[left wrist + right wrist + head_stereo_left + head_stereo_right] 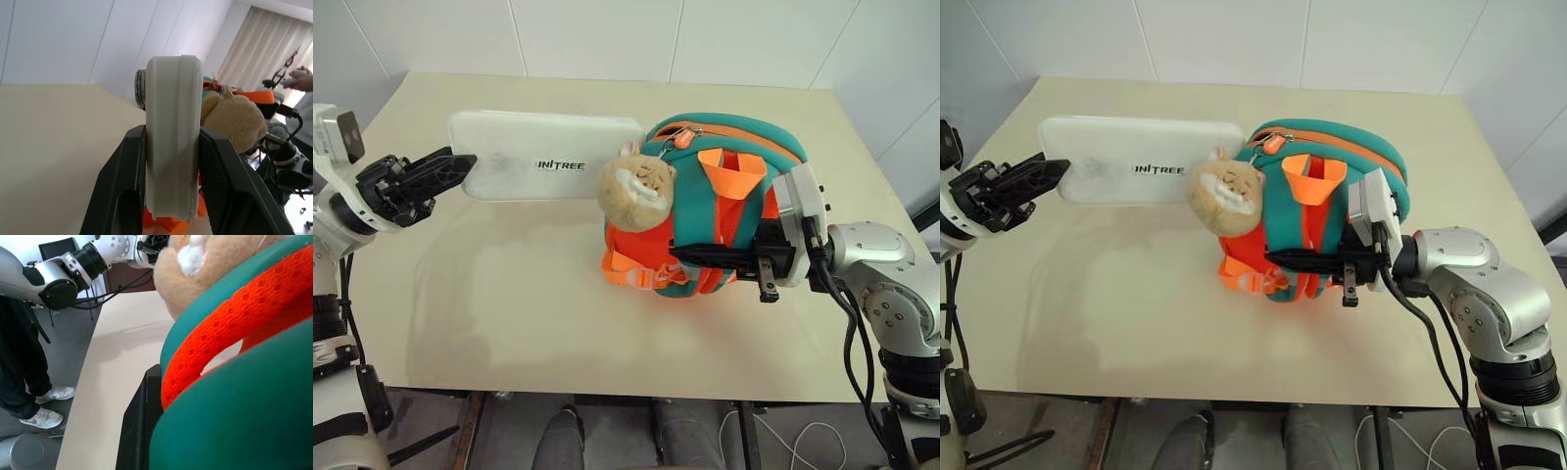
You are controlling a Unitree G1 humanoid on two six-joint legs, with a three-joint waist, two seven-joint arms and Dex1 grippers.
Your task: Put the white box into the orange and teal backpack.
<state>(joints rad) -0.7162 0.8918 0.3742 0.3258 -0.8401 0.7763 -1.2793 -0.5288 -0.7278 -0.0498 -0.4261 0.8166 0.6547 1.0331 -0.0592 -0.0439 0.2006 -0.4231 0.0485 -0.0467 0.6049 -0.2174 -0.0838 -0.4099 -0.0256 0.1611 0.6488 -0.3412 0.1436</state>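
At centre right of the frame the right pincer [705,253] is clamped shut on the orange and teal backpack [729,211], its fingertips buried among the straps. A tan plush toy [638,192] hides the white box [543,157] where its end meets the bag. At left, the left pincer [450,168] grips the box's other end, held above the cream surface [509,304].

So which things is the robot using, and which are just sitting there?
Using:
- white box, held by the left gripper
- orange and teal backpack, gripped by the right gripper

Just there:
- plush toy on the backpack
- table
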